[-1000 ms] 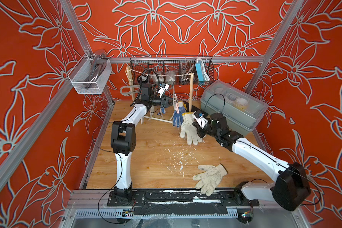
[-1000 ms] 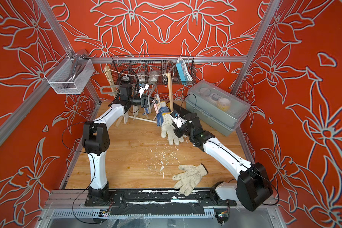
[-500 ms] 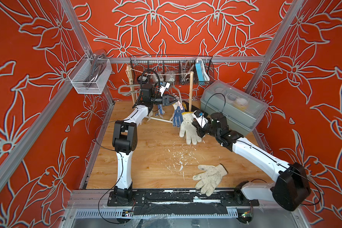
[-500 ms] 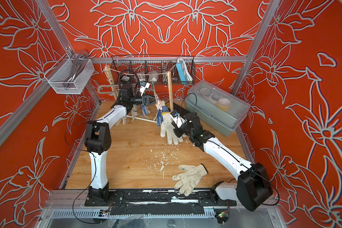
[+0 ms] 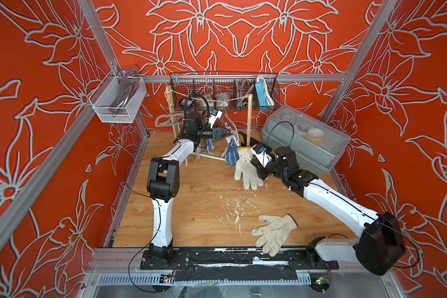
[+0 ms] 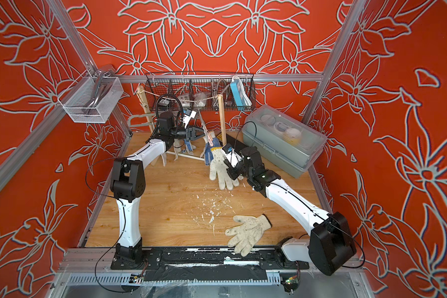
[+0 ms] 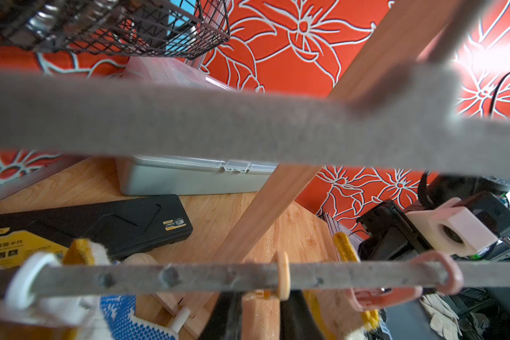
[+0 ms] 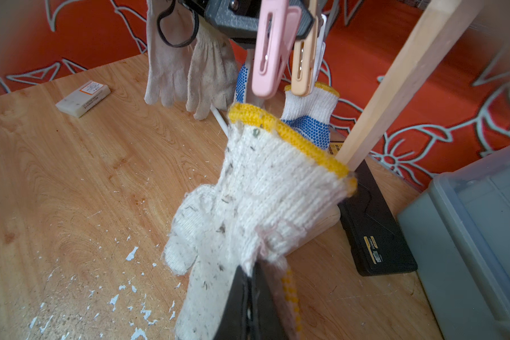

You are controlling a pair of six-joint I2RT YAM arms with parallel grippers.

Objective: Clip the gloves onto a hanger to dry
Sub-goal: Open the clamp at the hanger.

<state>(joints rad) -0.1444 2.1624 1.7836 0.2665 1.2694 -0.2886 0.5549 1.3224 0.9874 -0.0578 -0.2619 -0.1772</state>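
My right gripper is shut on an off-white glove with a yellow cuff, holding it cuff-up just below the clips; in both top views it hangs above the table. My left gripper is at the grey hanger bar, its black fingers pressed on either side of a peach clip. A pink clip hangs beside it. A blue-dotted glove and two plain gloves hang from the hanger. Another glove lies flat near the front edge.
The hanger hangs from a wooden stand at the back. A grey plastic box sits at the back right, a black case beside the stand's foot. A white block and white flakes lie on the table.
My left gripper has stayed at the hanger and narrowed its jaws onto the peach clip. The right arm and its glove have stayed put.
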